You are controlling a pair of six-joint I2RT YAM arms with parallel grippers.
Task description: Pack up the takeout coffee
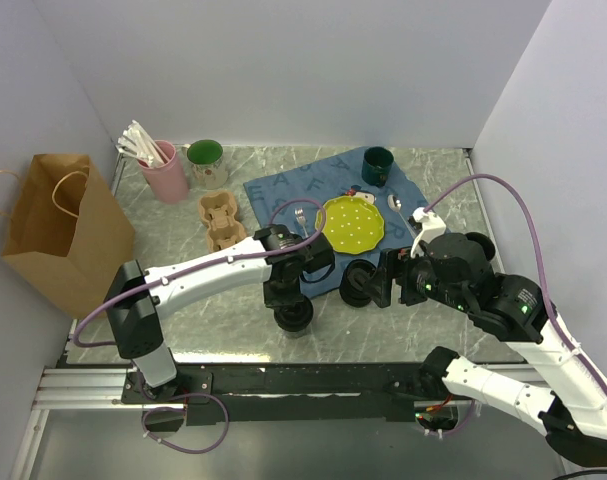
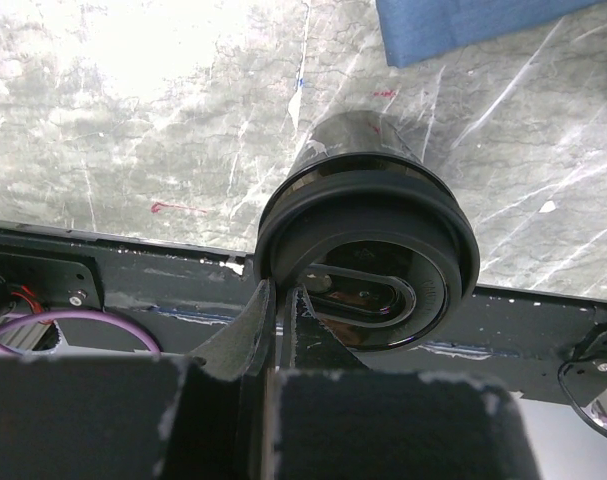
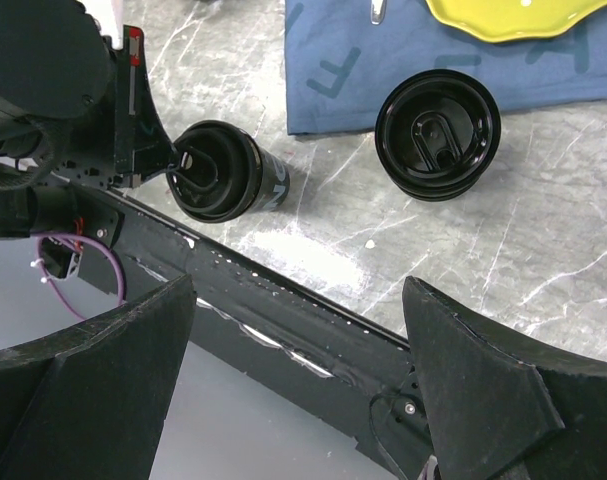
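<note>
Two black lidded takeout coffee cups are in view. One cup (image 1: pixel 293 315) (image 2: pixel 368 180) (image 3: pixel 223 175) is near the table's front edge, upright, and my left gripper (image 1: pixel 286 293) (image 2: pixel 281 300) is shut on the rim of its lid. Whether its base touches the table I cannot tell. The other cup (image 1: pixel 358 285) (image 3: pixel 438 135) stands upright at the front edge of the blue cloth (image 1: pixel 293 190). Just right of that cup my right gripper (image 1: pixel 385 280) (image 3: pixel 298 300) is open wide, with nothing between its fingers.
A tan cardboard cup carrier (image 1: pixel 221 220) lies left of the cloth, and a brown paper bag (image 1: pixel 58 230) stands at far left. On or by the cloth are a yellow plate (image 1: pixel 353 222), a spoon (image 1: pixel 396 205) and a dark green mug (image 1: pixel 377 165). A pink utensil cup (image 1: pixel 163 170) stands at the back.
</note>
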